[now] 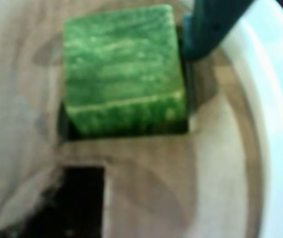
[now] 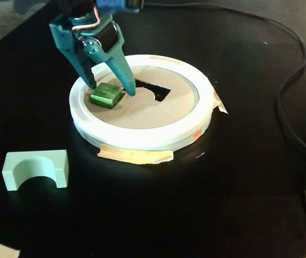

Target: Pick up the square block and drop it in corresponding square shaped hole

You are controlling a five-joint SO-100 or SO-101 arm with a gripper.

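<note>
The green square block (image 1: 124, 69) sits tilted in the square shaped hole (image 1: 62, 130), one corner sunk in and its top above the tan disc (image 2: 142, 110). Only dark slivers of the hole show at the block's left and lower edges. In the fixed view the block (image 2: 106, 95) lies between the two teal fingers of my gripper (image 2: 111, 89), which stands open straddling it. In the wrist view one teal finger (image 1: 206, 29) stands just right of the block; the other finger is out of view.
The disc has a thick white rim (image 2: 142, 137) and a wider cut-out with an arched notch (image 2: 153, 90). A pale mint arch block (image 2: 35, 169) stands on the black table at the left. Tape strips (image 2: 134, 156) hold the rim. A black cable (image 2: 292, 80) runs along the right.
</note>
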